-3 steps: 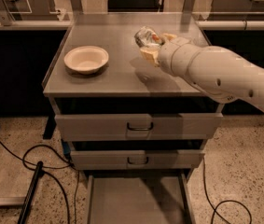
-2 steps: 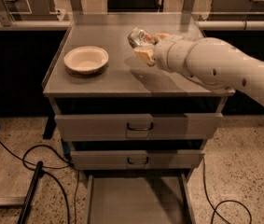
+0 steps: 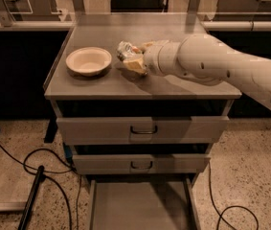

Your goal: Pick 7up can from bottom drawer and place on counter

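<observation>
Pincer point(image 3: 134, 61) hangs low over the middle of the surface point(image 3: 183, 87), pinching the 7up can point(image 3: 125, 49), which sticks out of it toward ten o'clock. Within the last second the can has travelled toward nine o'clock and dropped nearer the grey top. It now looks to sit just above the top or barely on it; which of the two cannot be told. The lift out of the bottom drawer point(image 3: 140, 207) is therefore done, and the step in hand seems to be the setting-down. What remains is probably a short descent, a release and a clean retreat.

A white bowl point(image 3: 88, 61) stands at nine o'clock of the can, near but apart from it. It is the only thing that could be nudged if the drift that way went further. The white arm point(image 3: 221, 66) reaches in from three o'clock, covering part of the top. Below, the bottom drawer stands pulled out at six o'clock, its floor bare, beneath two closed drawers point(image 3: 142, 128) with dark handles. Black cables point(image 3: 39, 157) trail over the speckled floor at seven o'clock, well clear of the work.
</observation>
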Available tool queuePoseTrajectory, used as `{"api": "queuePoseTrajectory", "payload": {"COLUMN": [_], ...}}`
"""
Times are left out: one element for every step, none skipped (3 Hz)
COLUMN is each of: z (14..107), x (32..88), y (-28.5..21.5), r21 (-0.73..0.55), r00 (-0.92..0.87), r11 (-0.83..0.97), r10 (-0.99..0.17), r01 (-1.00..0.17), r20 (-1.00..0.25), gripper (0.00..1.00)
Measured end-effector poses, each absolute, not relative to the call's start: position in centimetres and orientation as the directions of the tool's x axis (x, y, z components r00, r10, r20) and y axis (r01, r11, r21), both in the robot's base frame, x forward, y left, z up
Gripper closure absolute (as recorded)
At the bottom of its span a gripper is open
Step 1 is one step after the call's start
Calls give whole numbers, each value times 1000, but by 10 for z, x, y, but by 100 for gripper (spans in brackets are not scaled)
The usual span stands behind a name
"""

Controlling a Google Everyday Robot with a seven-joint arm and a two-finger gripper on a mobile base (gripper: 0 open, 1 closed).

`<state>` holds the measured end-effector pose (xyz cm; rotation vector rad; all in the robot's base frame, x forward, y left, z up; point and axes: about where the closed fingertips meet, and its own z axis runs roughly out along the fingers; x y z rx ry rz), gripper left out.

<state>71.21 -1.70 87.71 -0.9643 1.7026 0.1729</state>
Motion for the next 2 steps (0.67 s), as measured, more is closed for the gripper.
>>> {"api": "queuePoseTrajectory", "payload": {"z": [861,863], "x": [711,711], "y": [-7,-7], "r21": [-348,-348], "r00": [-59,-59], "r11": [609,609], "r10": [-547,-547], "r01": [-713,-713], "r20": [-835,-835], "gripper": [100,100]}}
